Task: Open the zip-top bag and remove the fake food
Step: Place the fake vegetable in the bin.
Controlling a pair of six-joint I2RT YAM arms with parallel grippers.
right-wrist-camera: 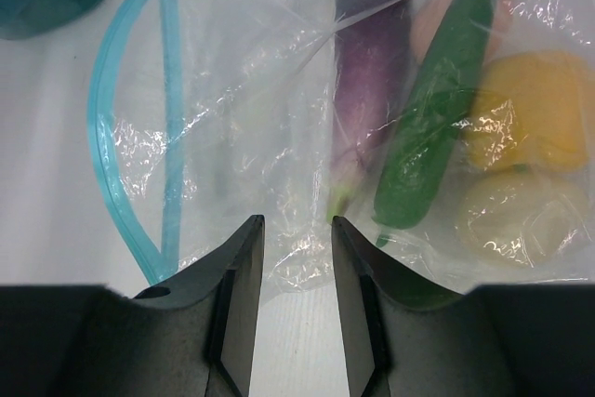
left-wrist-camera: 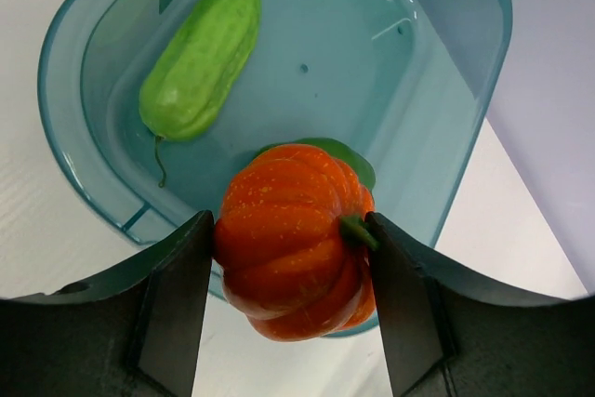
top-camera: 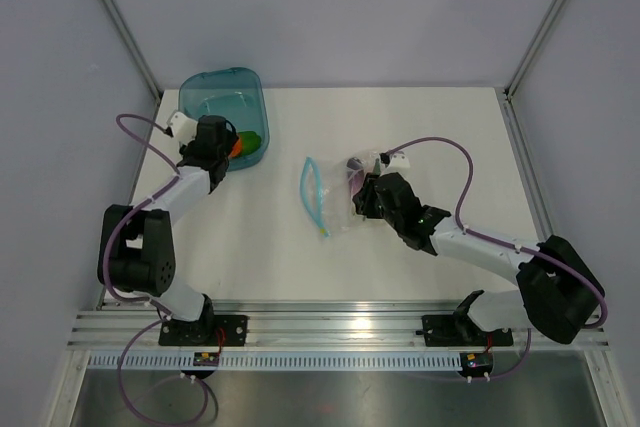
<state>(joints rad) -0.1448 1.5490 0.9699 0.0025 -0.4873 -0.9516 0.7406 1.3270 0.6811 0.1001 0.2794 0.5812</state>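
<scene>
Zip-top bag [top-camera: 335,197] lies on the counter [top-camera: 430,127] right of centre, its blue zip strip [right-wrist-camera: 167,90] gaping toward the teal tub [left-wrist-camera: 465,137]. Inside it show a purple eggplant [right-wrist-camera: 372,62], dark green pepper [right-wrist-camera: 437,99], yellow lemon [right-wrist-camera: 525,109] and pale egg [right-wrist-camera: 521,216]. The right end effector [right-wrist-camera: 296,248] sits over the bag's film, jaws narrowly parted. The left end effector [left-wrist-camera: 288,267] grips the orange-red pumpkin [left-wrist-camera: 293,239] above the tub's rim; a green pod [left-wrist-camera: 204,53] lies in the tub.
</scene>
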